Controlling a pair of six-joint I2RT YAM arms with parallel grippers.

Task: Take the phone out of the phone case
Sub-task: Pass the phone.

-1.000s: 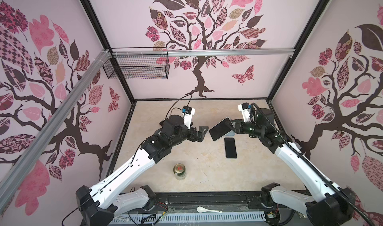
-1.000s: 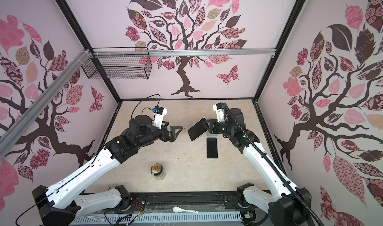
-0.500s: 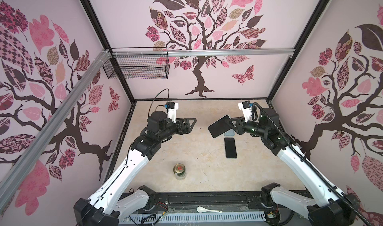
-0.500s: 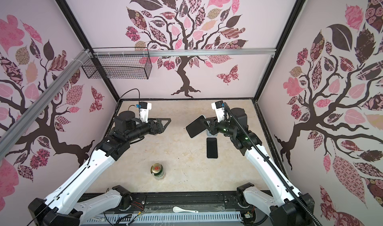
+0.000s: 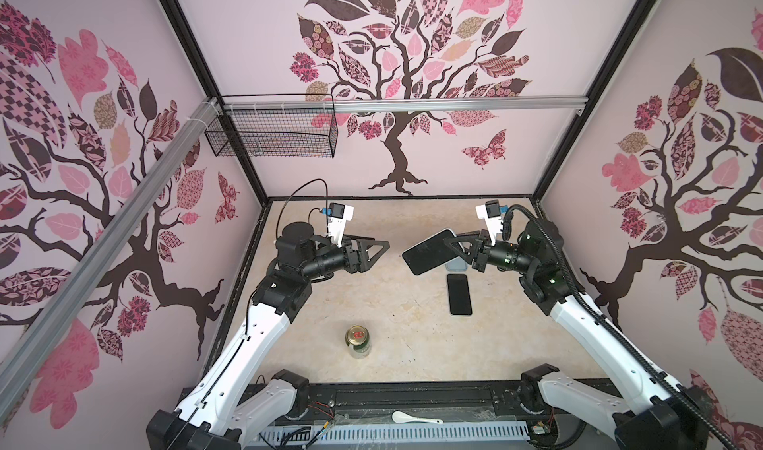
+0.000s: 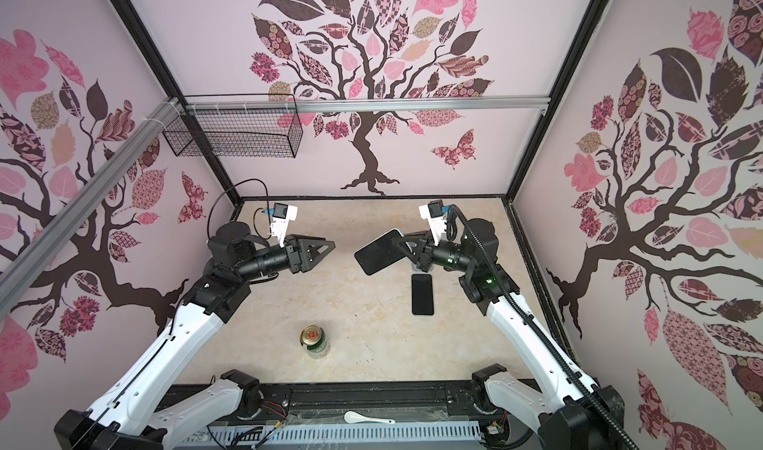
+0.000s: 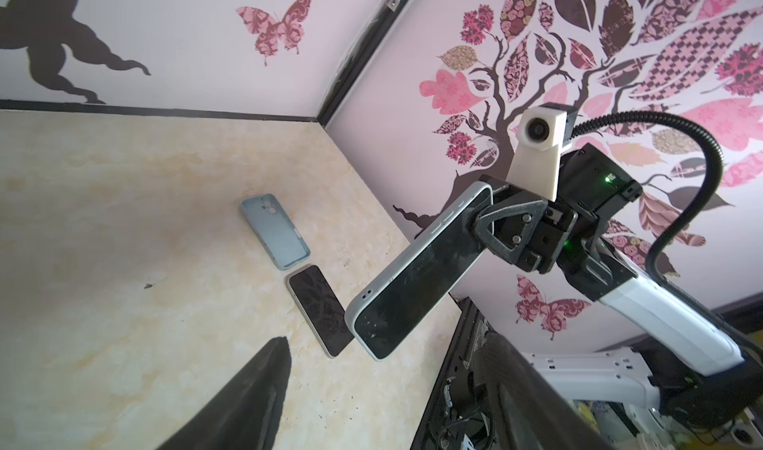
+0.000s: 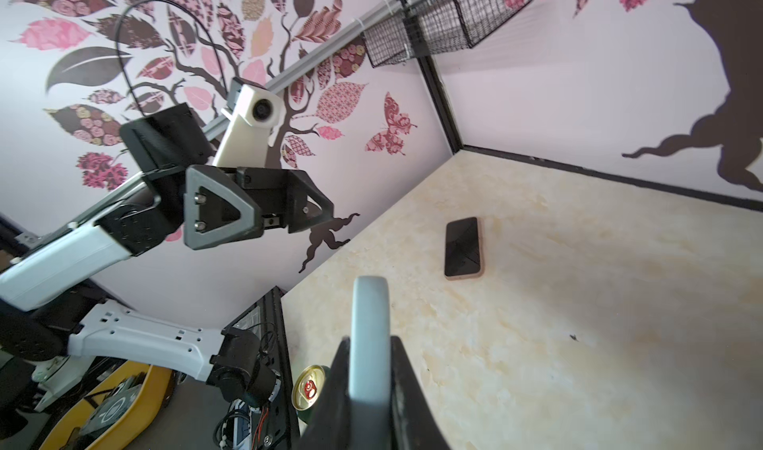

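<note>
Cased phone held out for stripping

The right gripper [image 5: 453, 246] pinches one end of the cased phone [image 5: 427, 251], right of centre, free end facing the spread, empty left gripper [image 5: 379, 246], probably so it can peel the case [image 7: 441, 223] off; a bare phone [image 5: 459, 294] lies just below.

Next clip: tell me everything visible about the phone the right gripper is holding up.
The phone is a flat slab with a black, smudged glossy screen and a pale grey-blue rim, seemingly a case, with rounded corners and small side buttons. The right gripper clamps it by both faces near one short end. It hangs tilted in the air above the table; nothing else touches it.
</note>
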